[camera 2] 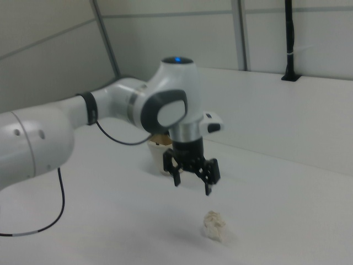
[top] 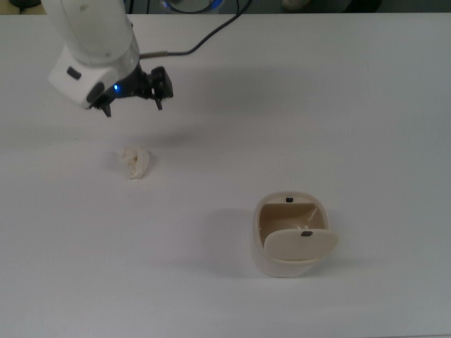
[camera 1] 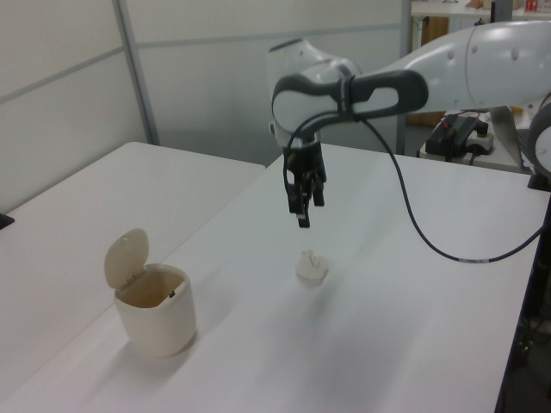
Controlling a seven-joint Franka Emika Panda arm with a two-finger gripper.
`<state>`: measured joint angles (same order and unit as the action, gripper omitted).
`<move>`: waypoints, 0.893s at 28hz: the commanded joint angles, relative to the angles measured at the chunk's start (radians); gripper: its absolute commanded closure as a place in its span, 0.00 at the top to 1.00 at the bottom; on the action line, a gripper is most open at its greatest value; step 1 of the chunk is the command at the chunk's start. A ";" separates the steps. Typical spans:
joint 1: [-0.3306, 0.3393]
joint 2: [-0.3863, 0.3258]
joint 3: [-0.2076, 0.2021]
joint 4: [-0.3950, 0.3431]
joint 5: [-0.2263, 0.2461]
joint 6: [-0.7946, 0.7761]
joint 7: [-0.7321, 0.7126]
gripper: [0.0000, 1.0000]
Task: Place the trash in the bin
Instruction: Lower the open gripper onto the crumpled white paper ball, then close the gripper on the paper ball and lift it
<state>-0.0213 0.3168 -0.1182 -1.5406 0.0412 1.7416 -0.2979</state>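
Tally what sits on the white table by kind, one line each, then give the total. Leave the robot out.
Crumpled paper wad: 1
Bin with its swing lid open: 1
Total: 2
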 commanded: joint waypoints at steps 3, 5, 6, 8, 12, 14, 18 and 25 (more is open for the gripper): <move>-0.003 0.111 -0.005 -0.035 -0.061 0.137 -0.038 1.00; -0.003 0.158 -0.005 -0.035 -0.067 0.183 -0.038 0.88; -0.003 0.171 -0.005 -0.035 -0.069 0.199 -0.038 0.80; -0.003 0.183 -0.006 -0.035 -0.070 0.219 -0.038 0.62; -0.003 0.188 -0.005 -0.041 -0.103 0.225 -0.041 0.25; -0.003 0.188 -0.005 -0.047 -0.103 0.225 -0.043 0.05; -0.003 0.180 -0.005 -0.044 -0.101 0.219 -0.056 0.00; -0.002 0.120 0.000 -0.042 -0.084 0.208 -0.049 0.00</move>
<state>-0.0252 0.5034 -0.1187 -1.5692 -0.0494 1.9585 -0.3322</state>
